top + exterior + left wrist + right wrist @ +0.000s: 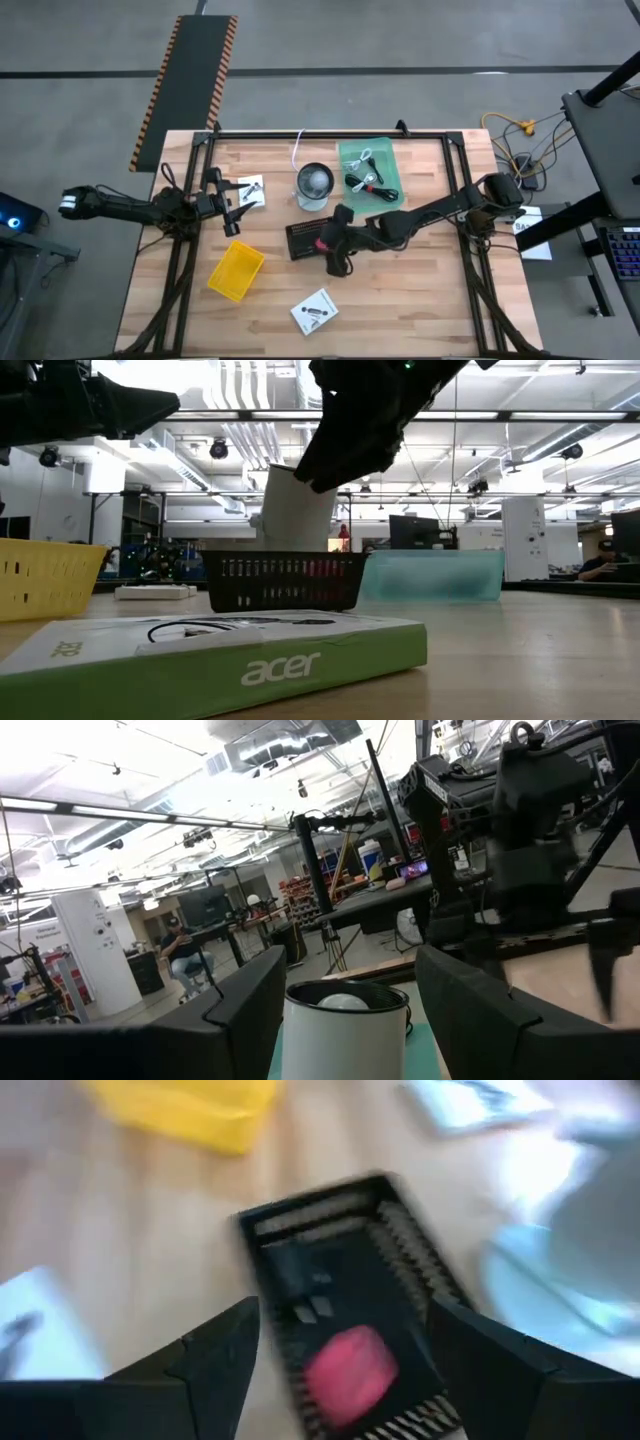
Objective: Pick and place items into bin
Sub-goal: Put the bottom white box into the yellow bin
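**Black basket under the right gripper, fingers spread**

Black slotted basket (306, 240) sits near the middle of the wooden table (420, 310), and the right gripper (338, 262) hangs over its near-right end. In the right wrist view its two dark fingers (215, 1355) stand wide apart with nothing between them; below lies the basket's floor, holding a pink-red object (348, 1365) and some small pale pieces that are too blurred to name.

Other items lie in the green tray (371, 172) behind the basket: a black cable (370, 186) and a white coiled cable (358, 160). A white packet (315, 312) lies toward the table's front edge, another (250, 190) beside the left arm. The round white lamp (314, 185) stands between tray and left arm, and the yellow bin (236, 271) rests at front left.

The left gripper (232, 206) waits above the table's left side, aimed at the lamp; its fingers (235, 1010) are also well apart, holding nothing.
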